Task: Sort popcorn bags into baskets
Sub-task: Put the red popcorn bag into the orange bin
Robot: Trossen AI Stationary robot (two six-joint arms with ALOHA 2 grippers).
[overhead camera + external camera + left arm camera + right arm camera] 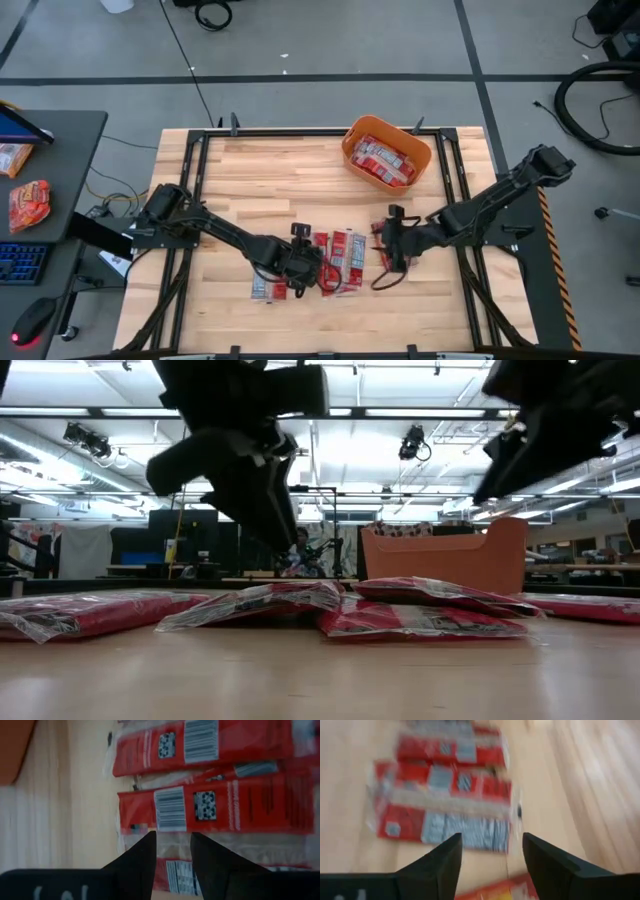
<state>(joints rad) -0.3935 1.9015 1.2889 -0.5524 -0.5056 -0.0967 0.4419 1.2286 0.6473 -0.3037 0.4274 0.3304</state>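
Popcorn bags (338, 262): spread flat at table's six o'clock; more fill the orange tub (386, 153), one o'clock.
Left gripper (173, 851): fingers narrowly parted above bags, apparently empty.
Right gripper (491, 854): spread wide, empty.

A grey floor (330, 40) crossed by dark tape lines (300, 78) is being seen around the wooden table (260, 170). A dark desk (50, 200) is being placed beside the table's left edge, with a keyboard (20, 263) and mouse (32, 322) on it. Ceiling lights (90, 455) are being shown glowing above monitors (190, 545) in the low view.
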